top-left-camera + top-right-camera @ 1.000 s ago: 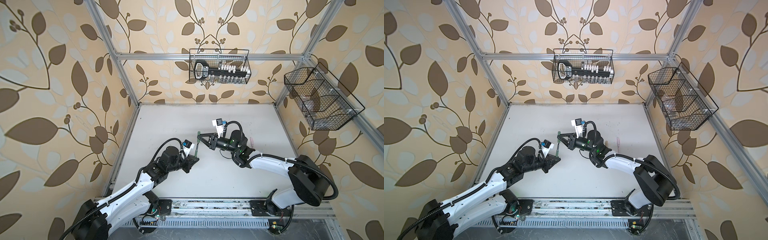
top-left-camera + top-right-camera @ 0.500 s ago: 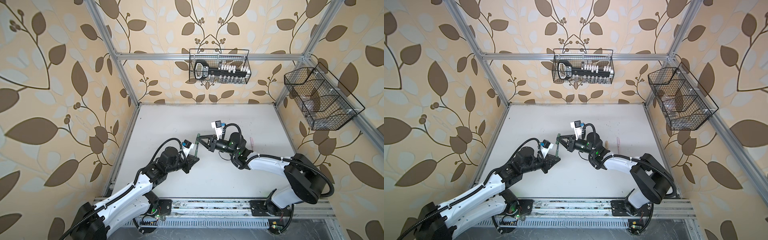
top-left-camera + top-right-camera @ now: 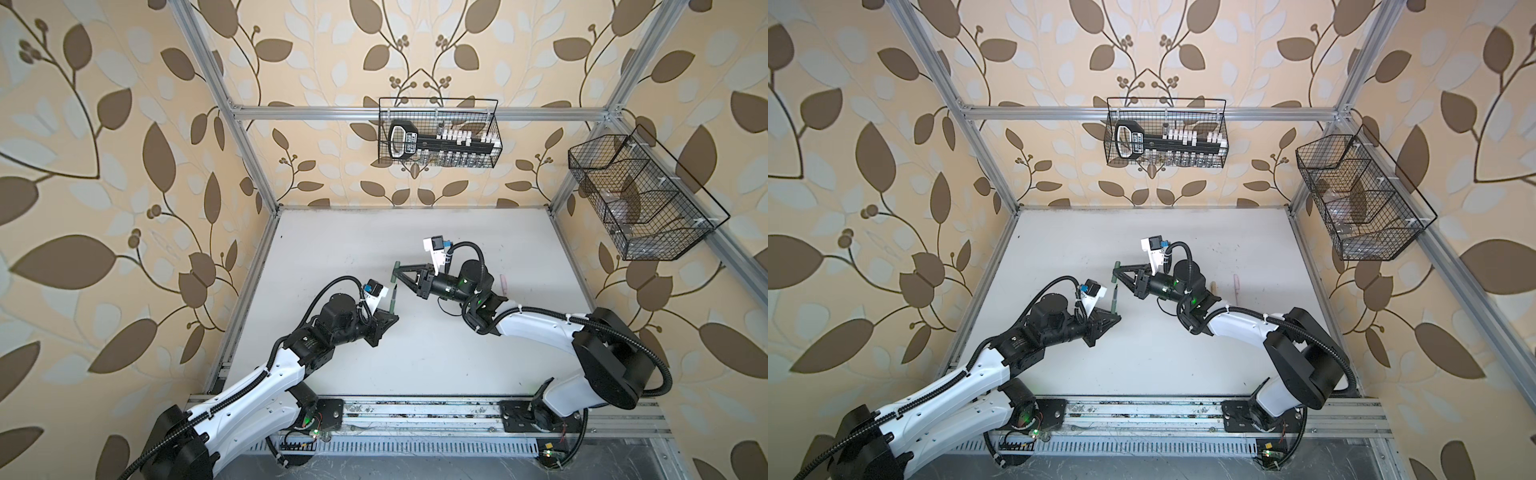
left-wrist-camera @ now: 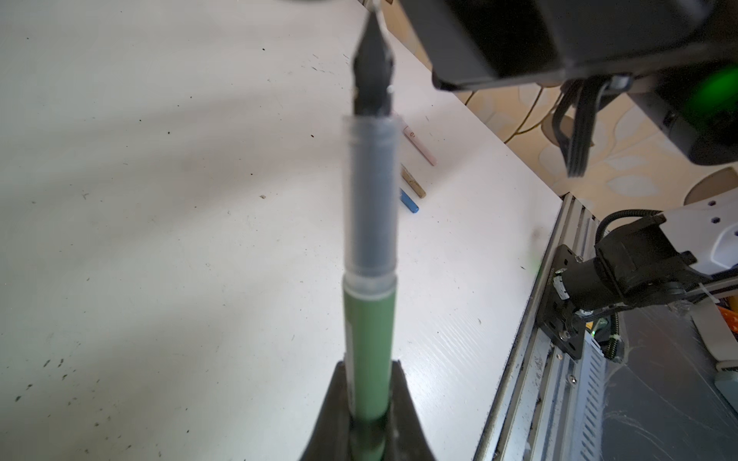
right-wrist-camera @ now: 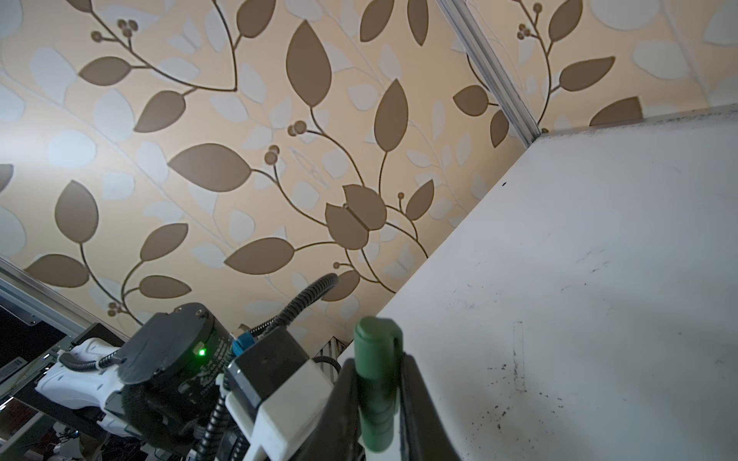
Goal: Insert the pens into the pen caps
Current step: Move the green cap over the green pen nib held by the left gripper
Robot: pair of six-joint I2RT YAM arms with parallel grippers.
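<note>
Wrist views: left jaws clamp green pen point(image 4: 369, 327), right jaws green cap point(image 5: 377, 379); pink pen point(image 4: 421, 147) beyond.

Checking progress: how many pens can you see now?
4. The green pen is held in the left gripper. The pink pen, tan pen and blue pen lie close together on the table; the green pen covers part of the blue one in the left wrist view.

Arms: white links point(image 3: 253, 388), blk joints point(image 3: 337, 316), ribbed blk cables point(image 3: 660, 365), green LEDs point(image 5: 202, 352).
</note>
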